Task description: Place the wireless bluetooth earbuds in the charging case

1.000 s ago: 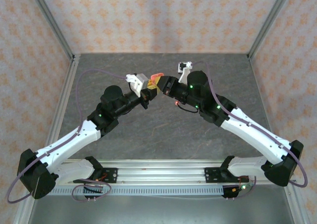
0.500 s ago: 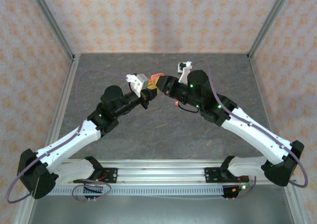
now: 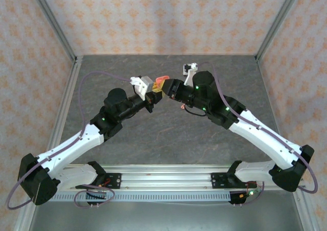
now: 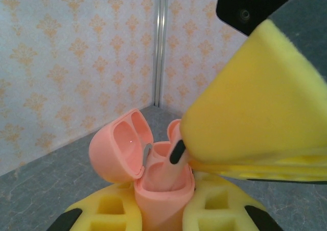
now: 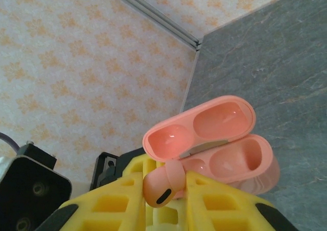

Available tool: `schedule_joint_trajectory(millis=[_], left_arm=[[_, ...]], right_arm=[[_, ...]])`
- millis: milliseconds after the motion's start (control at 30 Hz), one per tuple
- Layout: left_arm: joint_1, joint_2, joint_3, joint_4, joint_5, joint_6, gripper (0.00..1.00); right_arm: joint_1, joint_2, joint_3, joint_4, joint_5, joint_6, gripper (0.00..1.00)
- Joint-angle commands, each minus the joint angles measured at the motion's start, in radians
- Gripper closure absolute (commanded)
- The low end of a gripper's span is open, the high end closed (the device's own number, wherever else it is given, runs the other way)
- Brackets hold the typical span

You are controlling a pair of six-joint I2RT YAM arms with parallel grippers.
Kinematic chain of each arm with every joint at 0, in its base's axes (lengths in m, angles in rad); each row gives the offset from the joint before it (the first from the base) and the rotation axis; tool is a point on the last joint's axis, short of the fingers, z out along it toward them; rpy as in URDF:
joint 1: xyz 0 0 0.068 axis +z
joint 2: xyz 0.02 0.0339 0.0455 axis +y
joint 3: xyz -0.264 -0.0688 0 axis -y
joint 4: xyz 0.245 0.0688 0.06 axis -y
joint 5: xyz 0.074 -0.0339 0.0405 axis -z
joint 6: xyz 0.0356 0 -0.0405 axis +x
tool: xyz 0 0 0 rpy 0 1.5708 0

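Top view: both arms reach in and meet over the middle of the grey surface (image 3: 168,139), raised off it. The left hand (image 3: 152,94) and right hand (image 3: 164,89) are tip to tip, with a pink case (image 3: 160,79) poking up between them. Earbud too small to make out here. Left wrist view: the left hand's yellow foam fingers (image 4: 107,208) are clamped tight on the lower body of the case, which stands upright. Its lid (image 4: 120,149) is flipped open to the left. A foam finger of the right hand comes in from the upper right, pressing a pink earbud (image 4: 176,148) with a dark oval spot at the mouth of the case's right well; can't tell if it's seated. Right wrist view: the right hand's fingers (image 5: 219,208) are nearly closed, pinching the earbud between them. The open case is just beyond, lid up, with the near well partly hidden and the other well bare.
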Motion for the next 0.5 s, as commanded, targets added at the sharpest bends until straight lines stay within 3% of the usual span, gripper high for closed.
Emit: schedule_joint_trajectory(millis=[0, 467], left_arm=[[0.001, -0.018, 0.025, 0.046, -0.006, 0.012, 1.00], [0.001, -0.042, -0.002, 0.044, 0.063, 0.018, 1.00]], right_arm=[[0.005, 0.001, 0.052, -0.099, -0.009, -0.053, 0.79], [-0.067, 0.051, 0.153, -0.236, -0.191, -0.049, 0.81]])
